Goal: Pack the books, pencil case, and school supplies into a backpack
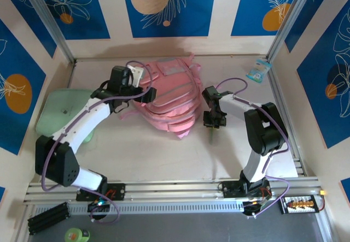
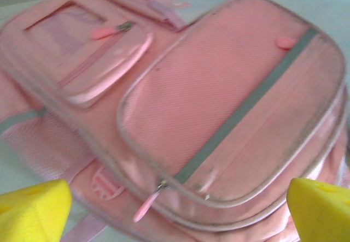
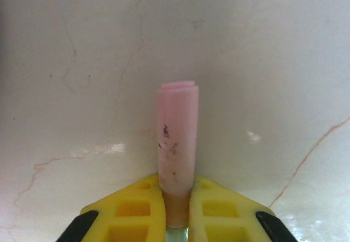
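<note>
The pink backpack (image 1: pixel 167 97) lies flat at the back middle of the table, its front pockets facing up (image 2: pixel 219 89). Just over its left side hovers my left gripper (image 1: pixel 147 94), open, with yellow fingertips (image 2: pixel 33 209) spread wide above a pocket's pink zip pull (image 2: pixel 146 204). To the right of the backpack, my right gripper (image 1: pixel 213 123) is low on the table, shut on the green pen-like stick (image 1: pixel 211 135). Its pinkish end (image 3: pixel 178 133) sticks out forward between the yellow fingers (image 3: pixel 136 212) of that gripper (image 3: pixel 178 209). The books and the pencil case are out of view.
A mint-green flat case (image 1: pixel 63 111) lies at the left under the left arm. A small blue-and-white packet (image 1: pixel 258 70) sits at the back right corner. Blue patterned walls enclose the table; a metal rail (image 1: pixel 175 187) runs along its near edge.
</note>
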